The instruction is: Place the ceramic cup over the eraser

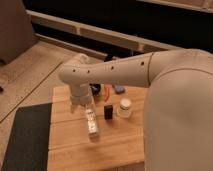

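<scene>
In the camera view, the arm [115, 70] reaches in from 3 o'clock across the wooden desk [115, 147]. It bends down at the wrist, so the hand [92, 125] hangs well above the boards near the desk's middle. I read the hand as open and holding nothing. The ceramic cup [124, 107] stands free on the desk at about 2 o'clock from the hand, well clear of its fingers. The eraser [108, 111] stands upright between them, just beside the cup on the cup's 9 o'clock side, and I cannot tell whether they touch. Farther back, at 12 o'clock from the eraser, lie a thin red-orange object [106, 91] and a flat blue-grey oblong [119, 89], with a dark bowl [96, 88] half hidden by the wrist. I expect the cup to be stiff, light enough for this hand, and brittle if knocked against the wood. Its glaze looks slick, so a pinch on the rim could slip. I would take it across the body at mid height, coming in from its 3 o'clock side to keep the fingers off the eraser. The eraser is narrow and looks easy to topple. I cannot make out which way the cup's mouth faces.
</scene>
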Available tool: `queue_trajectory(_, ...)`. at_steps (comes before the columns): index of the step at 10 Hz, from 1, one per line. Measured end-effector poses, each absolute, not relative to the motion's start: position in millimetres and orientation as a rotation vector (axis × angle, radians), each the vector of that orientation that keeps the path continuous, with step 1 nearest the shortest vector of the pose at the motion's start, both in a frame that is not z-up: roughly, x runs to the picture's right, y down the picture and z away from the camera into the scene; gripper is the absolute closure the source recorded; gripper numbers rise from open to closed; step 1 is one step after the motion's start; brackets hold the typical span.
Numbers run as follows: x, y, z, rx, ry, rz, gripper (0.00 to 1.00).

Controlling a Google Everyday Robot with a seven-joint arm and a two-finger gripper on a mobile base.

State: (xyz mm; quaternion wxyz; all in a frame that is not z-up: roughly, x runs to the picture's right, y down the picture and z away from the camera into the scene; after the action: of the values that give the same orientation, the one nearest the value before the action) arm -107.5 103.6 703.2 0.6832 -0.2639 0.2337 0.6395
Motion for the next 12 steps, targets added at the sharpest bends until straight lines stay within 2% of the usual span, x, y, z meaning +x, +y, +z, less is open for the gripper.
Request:
queue_trajectory(10, -108.0, 102.0, 702.9, -0.589, 0.521, 1.433, 0.35)
queue_trajectory(12, -100.2, 80.1, 708.3, -0.516, 0.517, 1.397, 0.35)
